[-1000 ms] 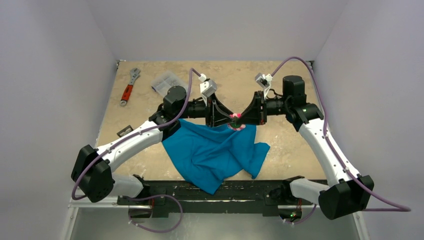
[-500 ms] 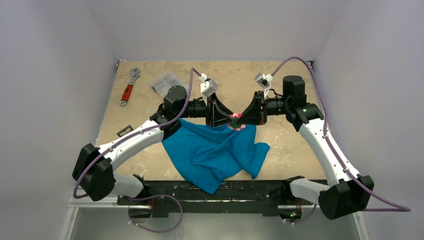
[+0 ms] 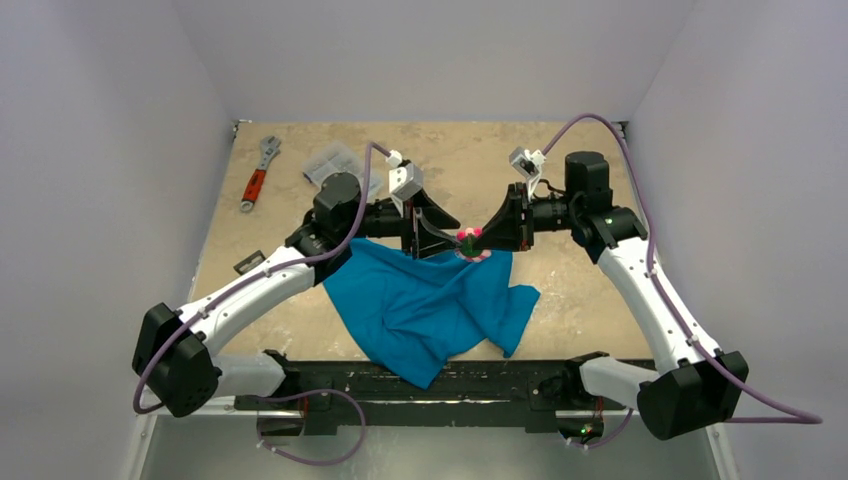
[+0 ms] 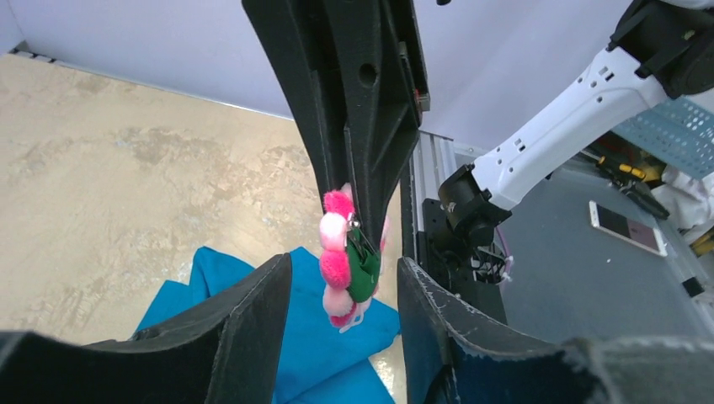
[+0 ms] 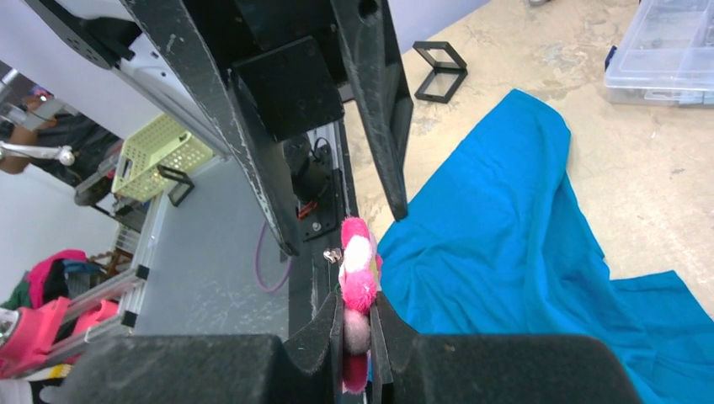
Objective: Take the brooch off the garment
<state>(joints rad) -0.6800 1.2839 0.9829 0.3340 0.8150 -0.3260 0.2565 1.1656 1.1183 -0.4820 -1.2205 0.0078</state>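
Note:
The brooch (image 5: 358, 273), a ring of pink and pale pompoms with a green back, is pinched edge-on in my right gripper (image 5: 358, 311), which is shut on it. In the left wrist view the brooch (image 4: 341, 257) hangs from the right fingers, between the open fingers of my left gripper (image 4: 343, 278), touching neither. The teal T-shirt (image 3: 430, 300) lies crumpled on the table below it; no cloth shows on the brooch. From above, the brooch (image 3: 467, 240) sits between the left gripper (image 3: 448, 238) and the right gripper (image 3: 480, 238), over the shirt's far edge.
A red-handled wrench (image 3: 255, 180) and a clear plastic parts box (image 3: 335, 162) lie at the far left. A small black square frame (image 3: 247, 263) lies left of the shirt and shows in the right wrist view (image 5: 439, 69). Walls close in three sides.
My left arm has drawn back to the left and its gripper now stands a little off the brooch. The right gripper keeps the brooch in the same place.

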